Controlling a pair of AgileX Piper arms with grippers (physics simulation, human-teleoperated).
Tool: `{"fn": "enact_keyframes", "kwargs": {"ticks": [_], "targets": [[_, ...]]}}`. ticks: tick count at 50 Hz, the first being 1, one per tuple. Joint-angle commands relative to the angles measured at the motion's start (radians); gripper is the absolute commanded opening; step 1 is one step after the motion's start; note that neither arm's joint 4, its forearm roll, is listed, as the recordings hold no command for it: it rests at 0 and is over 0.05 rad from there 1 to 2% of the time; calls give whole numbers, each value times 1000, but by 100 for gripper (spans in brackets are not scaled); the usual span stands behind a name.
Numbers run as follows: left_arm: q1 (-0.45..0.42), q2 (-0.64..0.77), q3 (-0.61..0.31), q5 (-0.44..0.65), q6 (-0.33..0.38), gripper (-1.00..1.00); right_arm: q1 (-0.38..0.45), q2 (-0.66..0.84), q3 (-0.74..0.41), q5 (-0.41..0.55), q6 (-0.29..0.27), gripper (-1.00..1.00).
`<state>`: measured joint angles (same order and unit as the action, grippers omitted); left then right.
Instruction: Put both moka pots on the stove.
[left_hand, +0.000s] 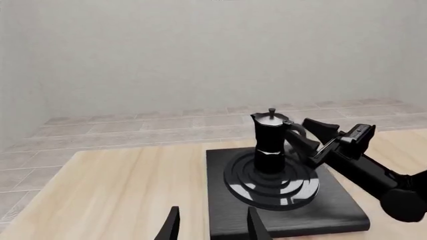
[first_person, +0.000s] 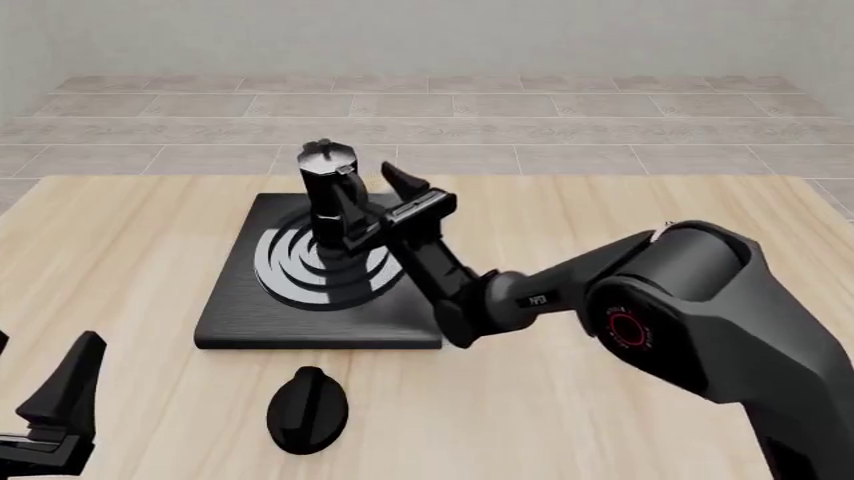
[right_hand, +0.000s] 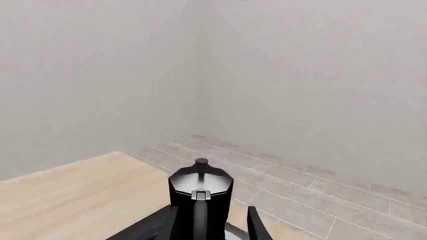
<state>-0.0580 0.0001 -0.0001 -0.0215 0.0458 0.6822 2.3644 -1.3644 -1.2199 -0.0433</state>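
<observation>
The one moka pot (first_person: 326, 185) I see stands upright on the silver burner rings of the black stove (first_person: 254, 320), towards its far side. My right gripper (first_person: 380, 205) reaches in from the right and is open, one finger on each side of the pot's side handle. In the right wrist view the pot (right_hand: 200, 185) fills the space between the spread fingers (right_hand: 255, 225). My left gripper (left_hand: 212, 227) hangs open and empty over the table's near left, well short of the stove (left_hand: 287, 212).
A small black oval knob (first_person: 307, 408) lies on the light wooden table (first_person: 641, 420) just in front of the stove. The right arm (first_person: 667, 300) crosses the table from the right. Tiled floor and pale walls lie beyond the far edge.
</observation>
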Motion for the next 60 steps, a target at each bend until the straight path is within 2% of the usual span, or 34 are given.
{"fn": "enact_keyframes", "kwargs": {"ticks": [1,13,25,48,57,60], "targets": [[4,0,0,-6,-6,100,14,-103,106,0,-3,100],[6,0,0,-10,-5,100,30,-160,171,0,-14,100],[8,0,0,-16,-2,100,37,-299,303,0,-15,100],[20,0,-1,-37,2,100,42,-703,708,0,3,100],[32,0,-1,-34,-5,100,21,-799,839,0,7,100],[33,0,-1,-35,-5,100,25,-838,880,0,-10,100]]}}
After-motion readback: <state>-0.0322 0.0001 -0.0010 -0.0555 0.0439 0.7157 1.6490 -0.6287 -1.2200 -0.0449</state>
